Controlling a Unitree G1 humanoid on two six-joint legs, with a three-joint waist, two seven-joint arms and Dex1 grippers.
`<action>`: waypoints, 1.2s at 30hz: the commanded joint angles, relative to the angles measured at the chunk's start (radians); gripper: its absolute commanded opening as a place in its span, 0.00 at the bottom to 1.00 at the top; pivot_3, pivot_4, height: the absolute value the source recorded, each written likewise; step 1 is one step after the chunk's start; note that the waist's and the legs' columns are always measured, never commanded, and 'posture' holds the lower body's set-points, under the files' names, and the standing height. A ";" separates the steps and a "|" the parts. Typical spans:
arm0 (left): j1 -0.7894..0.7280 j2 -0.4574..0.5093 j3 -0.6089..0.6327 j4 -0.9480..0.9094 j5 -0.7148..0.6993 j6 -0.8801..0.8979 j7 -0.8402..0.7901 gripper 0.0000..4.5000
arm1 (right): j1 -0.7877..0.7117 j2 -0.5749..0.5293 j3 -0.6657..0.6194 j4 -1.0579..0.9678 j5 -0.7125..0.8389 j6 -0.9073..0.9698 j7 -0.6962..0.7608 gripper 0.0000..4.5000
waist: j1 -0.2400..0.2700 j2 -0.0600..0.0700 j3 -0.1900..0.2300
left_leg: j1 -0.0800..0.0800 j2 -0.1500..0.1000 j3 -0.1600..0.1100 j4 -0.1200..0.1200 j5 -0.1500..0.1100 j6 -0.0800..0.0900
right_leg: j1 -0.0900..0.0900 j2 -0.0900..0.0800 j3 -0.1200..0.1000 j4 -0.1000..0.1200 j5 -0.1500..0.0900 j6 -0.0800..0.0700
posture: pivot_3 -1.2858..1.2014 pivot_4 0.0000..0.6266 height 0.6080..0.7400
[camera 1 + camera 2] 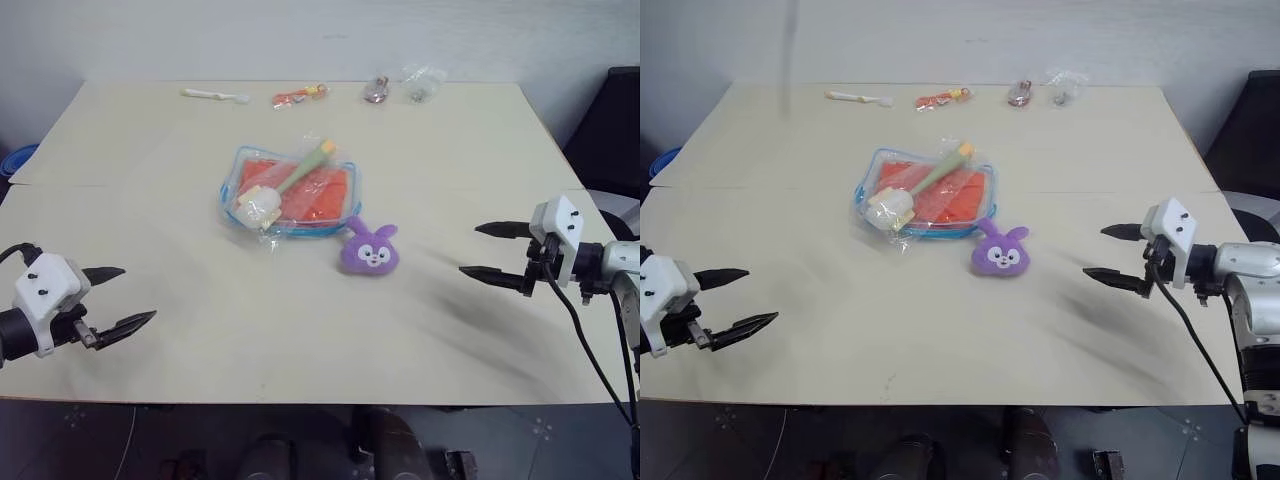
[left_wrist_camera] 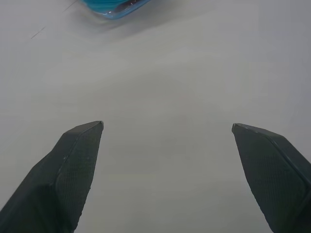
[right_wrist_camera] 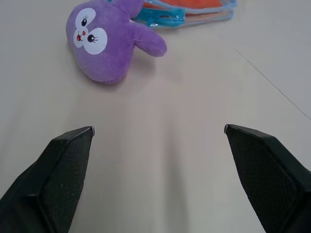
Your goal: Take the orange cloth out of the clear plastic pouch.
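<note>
- The left tool (image 1: pixel 118 297) hovers spread and empty over the near left of the tabletop (image 1: pixel 300 330); the right tool (image 1: pixel 492 251) hovers likewise at the near right. Both aim inward, probably staged to approach the middle from two sides.
- Bare tabletop lies between them, so there is open room to advance.
- The purple plush bunny (image 1: pixel 369 250) sits just beside the pouch's near right corner and may crowd the right tool's path.
- The clear plastic pouch (image 1: pixel 236 166) lies flat mid-tabletop, well apart from every edge, with the orange cloth (image 1: pixel 325 195) inside.
- A green-handled brush in clear plastic (image 1: pixel 270 200) lies across the pouch, likely hindering access.
- Small items (image 1: pixel 300 96) line the far edge, out of the way.
</note>
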 commanded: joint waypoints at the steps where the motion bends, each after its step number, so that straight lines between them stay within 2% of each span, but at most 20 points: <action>1: -0.012 0.012 0.007 -0.002 0.003 -0.023 -0.010 1.00 | 0.000 -0.010 -0.031 -0.003 0.005 -0.018 0.002 1.00 | 0.000 0.000 0.000 | 0.000 0.000 0.000 0.000 0.000 0.000 | 0.000 0.000 0.000 0.000 0.000 0.000 | 0.52 0.24 1.00; 11: -0.021 0.015 0.003 0.002 0.009 0.021 0.004 1.00 | 0.008 -0.001 -0.026 0.012 -0.003 -0.039 -0.009 1.00 | 0.000 0.000 0.000 | 0.001 0.000 0.002 0.000 0.000 0.000 | 0.000 0.000 0.001 0.001 0.000 0.000 | 0.52 0.24 1.00; 31: -0.044 0.001 -0.010 -0.013 -0.018 0.074 0.003 1.00 | 0.060 0.002 -0.043 -0.045 0.049 0.033 -0.009 1.00 | 0.000 0.000 0.000 | 0.001 0.000 0.003 0.000 0.000 0.000 | 0.000 0.000 0.002 0.001 0.000 0.000 | 0.52 0.24 1.00; 36: -0.233 -0.057 -0.062 -0.141 -0.182 0.313 0.160 1.00 | 0.114 0.048 -0.049 -0.266 0.122 0.126 -0.066 1.00 | 0.009 0.000 0.000 | 0.001 0.000 0.002 0.001 0.000 0.000 | 0.000 0.000 0.003 0.002 0.000 0.000 | 0.52 0.24 1.00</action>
